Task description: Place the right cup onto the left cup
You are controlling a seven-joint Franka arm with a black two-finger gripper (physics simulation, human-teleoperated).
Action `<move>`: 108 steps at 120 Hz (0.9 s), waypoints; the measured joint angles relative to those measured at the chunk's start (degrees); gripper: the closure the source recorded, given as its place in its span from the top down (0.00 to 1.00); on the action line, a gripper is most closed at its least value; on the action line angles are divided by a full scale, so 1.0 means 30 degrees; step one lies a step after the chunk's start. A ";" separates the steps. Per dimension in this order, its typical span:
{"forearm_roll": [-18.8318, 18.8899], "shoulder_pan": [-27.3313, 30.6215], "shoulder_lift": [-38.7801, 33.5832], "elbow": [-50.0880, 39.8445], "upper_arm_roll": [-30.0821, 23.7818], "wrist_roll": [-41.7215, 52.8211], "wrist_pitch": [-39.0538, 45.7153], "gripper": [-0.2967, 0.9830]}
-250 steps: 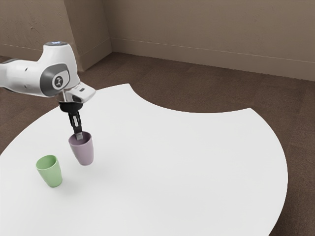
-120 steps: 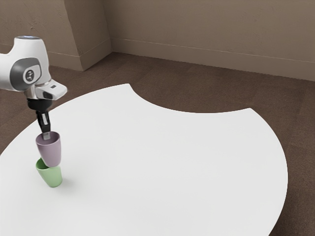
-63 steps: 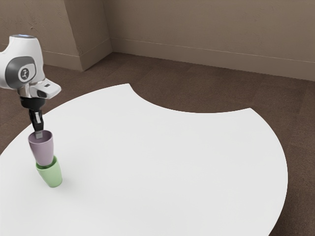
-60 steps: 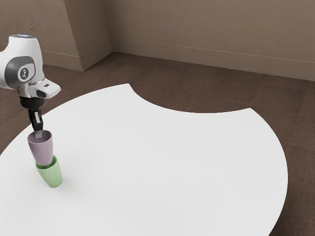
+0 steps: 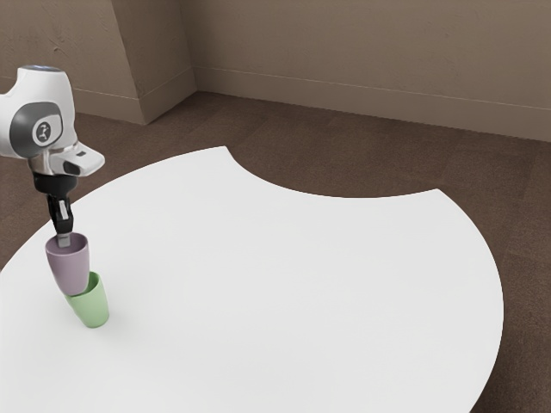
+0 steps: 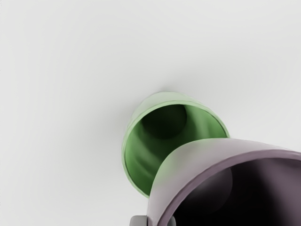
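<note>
Gripper (image 5: 64,237) is closed on the wall of the purple cup (image 5: 69,268), one finger inside, one outside. This cup is raised and hides part of the mouth of the green cup (image 5: 93,306), which stands on the white table (image 5: 301,284).

Here's purple cup (image 5: 69,267), smooth, plastic-looking, soft sheen along outer wall. Green cup (image 5: 94,303) right up with it: smooth too, plastic look, satin finish. White tabletop (image 5: 284,284) smooth, matt. Over to arm (image 5: 52,90): hard plastic-looking shell, lightly glossy. Brown floor (image 5: 344,159) dull, grainy, material unclear. Wall (image 5: 362,52) matt, plaster-like, slightly rough in places.
</note>
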 joint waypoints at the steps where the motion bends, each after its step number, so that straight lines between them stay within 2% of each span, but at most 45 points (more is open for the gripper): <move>1: 0.0001 0.0003 0.0002 0.0009 0.0000 0.0000 -0.0002 0.15; 108: 0.0414 -0.0561 0.2068 0.1054 -0.0033 -0.0115 0.0141 0.15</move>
